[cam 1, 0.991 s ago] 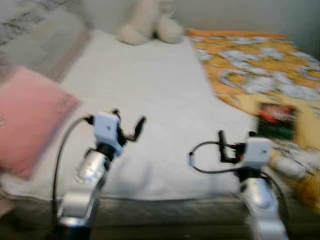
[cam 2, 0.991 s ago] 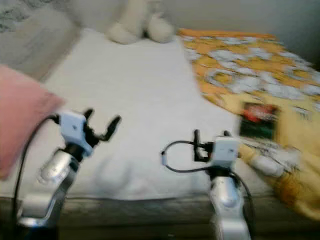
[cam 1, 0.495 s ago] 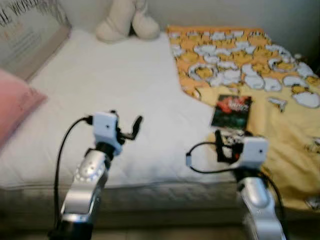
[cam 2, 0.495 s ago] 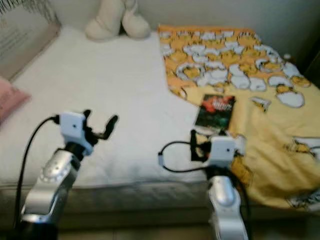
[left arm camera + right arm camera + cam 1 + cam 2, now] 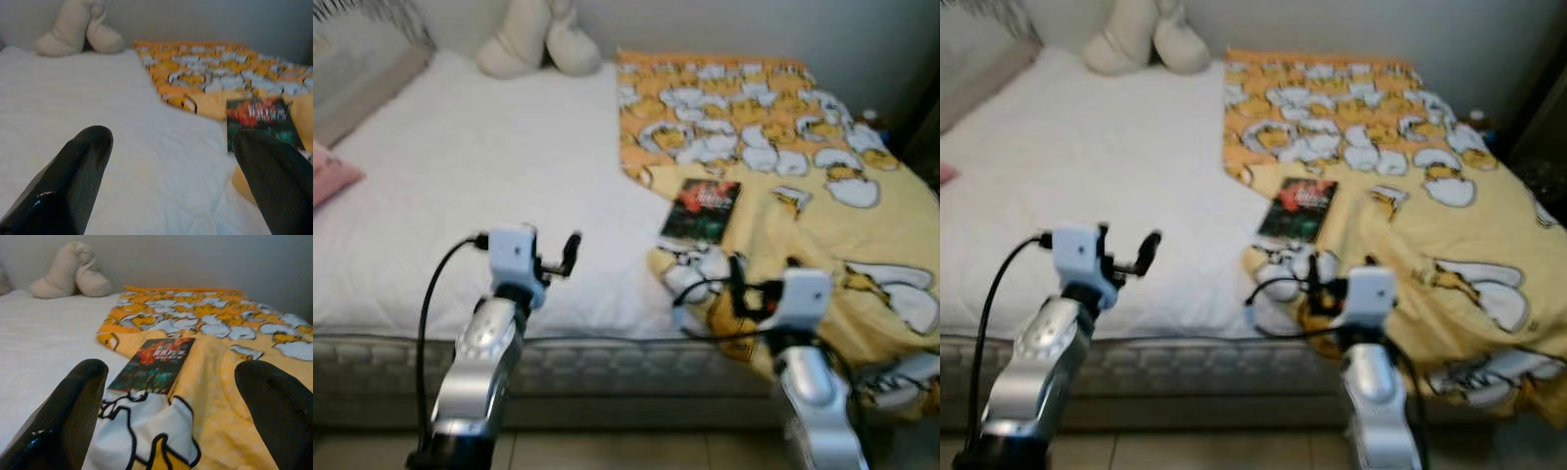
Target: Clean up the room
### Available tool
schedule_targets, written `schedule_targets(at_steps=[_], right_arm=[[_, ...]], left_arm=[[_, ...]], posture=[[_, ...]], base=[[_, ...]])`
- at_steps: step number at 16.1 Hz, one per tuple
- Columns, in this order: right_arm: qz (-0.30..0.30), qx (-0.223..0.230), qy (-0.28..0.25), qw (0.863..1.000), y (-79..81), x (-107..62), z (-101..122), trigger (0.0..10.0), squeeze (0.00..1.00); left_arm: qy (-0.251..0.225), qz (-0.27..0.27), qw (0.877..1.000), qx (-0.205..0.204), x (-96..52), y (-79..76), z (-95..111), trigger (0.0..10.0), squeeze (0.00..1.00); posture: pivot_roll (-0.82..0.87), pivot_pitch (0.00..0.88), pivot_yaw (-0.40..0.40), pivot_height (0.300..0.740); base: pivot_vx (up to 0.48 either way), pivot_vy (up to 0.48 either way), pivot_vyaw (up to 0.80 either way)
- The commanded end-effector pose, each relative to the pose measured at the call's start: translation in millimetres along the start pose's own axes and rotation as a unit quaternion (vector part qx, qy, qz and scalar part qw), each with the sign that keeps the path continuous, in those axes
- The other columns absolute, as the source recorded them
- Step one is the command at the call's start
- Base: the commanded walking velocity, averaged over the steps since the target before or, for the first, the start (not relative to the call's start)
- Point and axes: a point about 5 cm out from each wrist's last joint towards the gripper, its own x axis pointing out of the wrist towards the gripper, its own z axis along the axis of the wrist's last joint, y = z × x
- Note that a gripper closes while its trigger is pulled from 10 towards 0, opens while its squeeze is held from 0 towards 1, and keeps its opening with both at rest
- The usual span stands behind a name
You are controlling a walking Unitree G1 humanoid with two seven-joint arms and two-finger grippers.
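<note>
One dark paperback book (image 5: 701,210) lies flat on the yellow egg-print blanket (image 5: 822,215), right half of the white mattress (image 5: 480,186). One cream plush toy (image 5: 536,41) far left, pink pillow corner (image 5: 331,176) at left. Left gripper (image 5: 554,262) and right gripper (image 5: 761,284) hover over the near edge, both spread wide, holding nothing.
</note>
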Motion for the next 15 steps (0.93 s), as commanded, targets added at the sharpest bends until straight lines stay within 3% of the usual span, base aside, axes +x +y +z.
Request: schedule_targets(at_steps=[1, 3, 6, 11, 15], right_arm=[[0.002, -0.007, -0.004, 1.0, -1.4, 2.4, 3, 10.0, 0.0], [0.003, -0.008, -0.004, 1.0, -1.4, 2.9, 3, 10.0, 0.0], [0.004, -0.009, -0.005, 1.0, -1.1, 2.4, 3, 10.0, 0.0], [0.002, -0.01, -0.006, 1.0, -1.8, 2.5, 3, 10.0, 0.0], [0.003, -0.012, -0.004, 1.0, -0.3, 2.2, 3, 10.0, 0.0]], left_arm=[[-0.004, 0.004, 1.0, 0.004, 3.8, 1.1, 4, 10.0, 0.0], [-0.003, 0.023, 1.0, 0.019, 6.4, 5.2, 4, 10.0, 0.0], [-0.003, 0.022, 1.0, 0.011, 8.2, 5.7, 5, 10.0, 0.0], [-0.022, -0.006, 1.0, 0.02, 13.9, -4.4, 16, 10.0, 0.0], [-0.023, -0.02, 0.999, 0.027, 15.0, -6.7, 18, 10.0, 0.0]], posture=[[-0.02, 0.0, 0.019, 0.74], [-0.03, 0.0, 0.019, 0.74], [-0.03, 0.0, 0.021, 0.74], [-0.03, 0.0, 0.022, 0.74], [-0.03, 0.0, 0.026, 0.74]], base=[[0.307, -0.364, 0.0], [0.165, -0.172, 0.0], [0.0, 0.0, 0.0], [0.383, 0.287, 0.0], [0.434, 0.0, 0.0]])
